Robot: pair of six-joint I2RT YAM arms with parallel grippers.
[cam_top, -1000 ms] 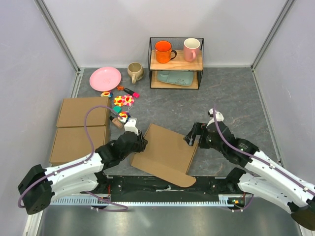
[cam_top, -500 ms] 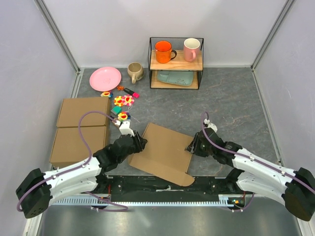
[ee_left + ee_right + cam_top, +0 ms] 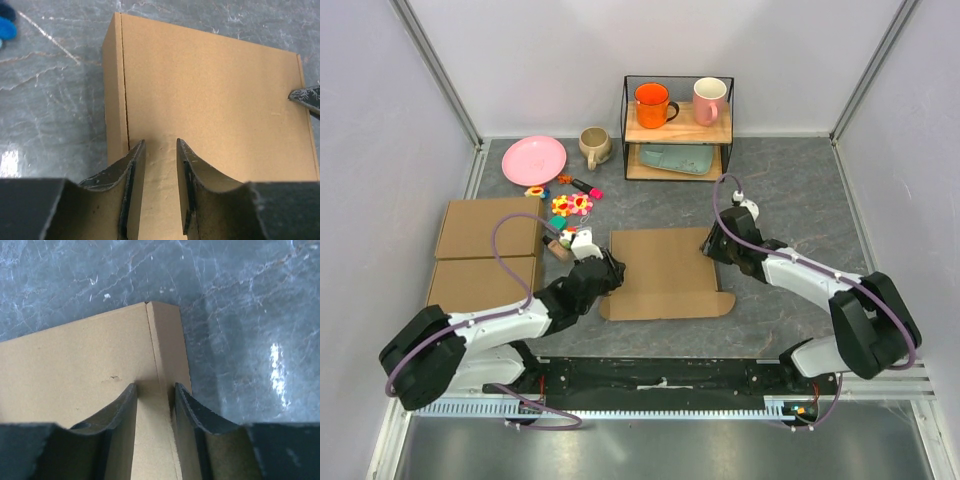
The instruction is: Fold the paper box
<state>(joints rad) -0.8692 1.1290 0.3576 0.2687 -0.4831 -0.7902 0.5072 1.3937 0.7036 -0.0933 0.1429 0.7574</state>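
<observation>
The paper box [image 3: 665,275] lies flat on the grey table as a brown rectangle, with a small tab at its near right corner. My left gripper [image 3: 611,272] sits over its left edge. In the left wrist view its jaws [image 3: 160,145] stand a little apart, tips on the box [image 3: 210,90] just right of a fold line, pinching nothing. My right gripper [image 3: 712,243] is at the far right corner. Its jaws [image 3: 155,387] are narrowly open astride the crease of the box's [image 3: 75,365] narrow side strip.
Two ready-made flat brown boxes [image 3: 488,228] [image 3: 483,282] lie edge to edge at the left. Small colourful toys [image 3: 570,207], a pink plate [image 3: 533,160] and a beige mug [image 3: 593,146] sit behind them. A wire shelf [image 3: 677,128] with two mugs stands at the back.
The box was tilted with a flap near the front edge; now it lies flat and square, farther back. The right gripper moved to the far right corner and narrowed its jaws. The left arm followed.
</observation>
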